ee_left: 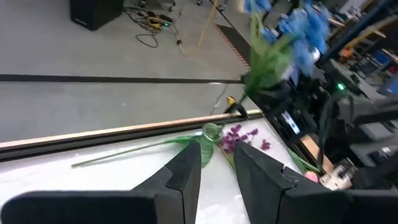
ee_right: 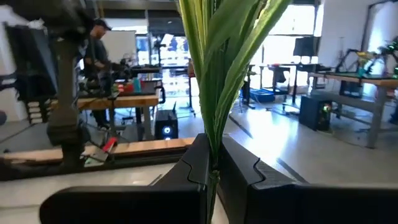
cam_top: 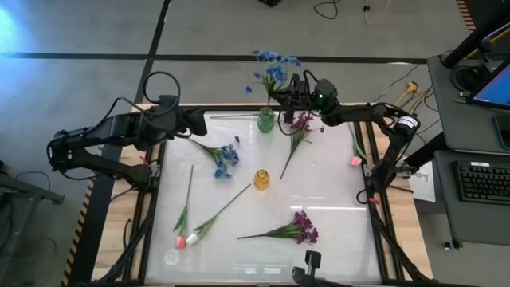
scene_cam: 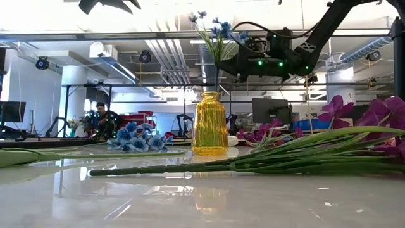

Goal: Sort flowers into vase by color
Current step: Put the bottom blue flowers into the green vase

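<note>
Above the far edge of the glossy white table [cam_top: 319, 199], the right gripper [cam_top: 288, 92] was clamped on the green stem of a blue-blossomed artificial sprig [cam_top: 275, 70], its dark fingers [ee_right: 199, 163] pressed against both sides of the stem. The sprig stood upright, blossoms raised, directly over the small green glass vase [cam_top: 266, 121] at the table's far edge; whether the stem end touched the vase rim could not be told.

The left gripper [cam_top: 199, 122] hovered at the far left of the table, holding nothing, with a narrow gap between its fingers [ee_left: 186, 174].

Just right of the green vase lay a purple-blossomed sprig [cam_top: 300, 124], close under the right arm. A second blue sprig [cam_top: 225, 156] lay left of centre. A ribbed amber glass vase [cam_top: 261, 179] stood upright mid-table. Two long-stemmed tulip buds lay at the near left, one pink [cam_top: 181, 240] and one white [cam_top: 192, 237], their heads side by side. Another purple bunch [cam_top: 303, 228] lay toward the near right, and a pink bud [cam_top: 355, 160] rested at the right edge. A small clear round object [cam_top: 171, 257] sat at the near left corner.
</note>
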`<control>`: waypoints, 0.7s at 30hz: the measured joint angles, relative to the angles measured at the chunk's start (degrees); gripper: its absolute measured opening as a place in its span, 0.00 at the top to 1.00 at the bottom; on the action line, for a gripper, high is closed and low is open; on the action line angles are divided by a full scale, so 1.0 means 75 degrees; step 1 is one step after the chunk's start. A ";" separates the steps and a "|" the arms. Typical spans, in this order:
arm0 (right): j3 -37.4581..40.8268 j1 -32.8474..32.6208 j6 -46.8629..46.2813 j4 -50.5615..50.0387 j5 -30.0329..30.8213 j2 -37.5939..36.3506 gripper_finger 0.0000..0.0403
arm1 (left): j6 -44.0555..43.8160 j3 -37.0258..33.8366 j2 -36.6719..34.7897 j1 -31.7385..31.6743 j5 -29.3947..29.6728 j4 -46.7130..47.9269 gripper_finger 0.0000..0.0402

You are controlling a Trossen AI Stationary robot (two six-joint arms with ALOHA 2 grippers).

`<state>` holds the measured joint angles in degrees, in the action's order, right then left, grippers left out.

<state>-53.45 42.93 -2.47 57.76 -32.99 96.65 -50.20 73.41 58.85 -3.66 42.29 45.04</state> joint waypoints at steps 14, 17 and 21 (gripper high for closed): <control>-0.0162 -0.0066 0.0582 -0.0461 0.0019 0.0027 0.97 | -0.0046 0.0000 -0.0058 0.0000 0.0107 0.0192 0.79; -0.0166 -0.0086 0.0689 -0.0644 0.0198 0.0027 0.96 | -0.0046 0.0000 -0.0046 0.0000 0.0110 0.0198 0.79; -0.0166 -0.0093 0.0880 -0.0648 0.0432 0.0027 0.91 | -0.0046 -0.0003 -0.0046 -0.0006 0.0110 0.0223 0.79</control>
<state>-54.70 42.24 4.13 52.90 -29.75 96.86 -50.54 73.38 58.50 -3.70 43.11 46.71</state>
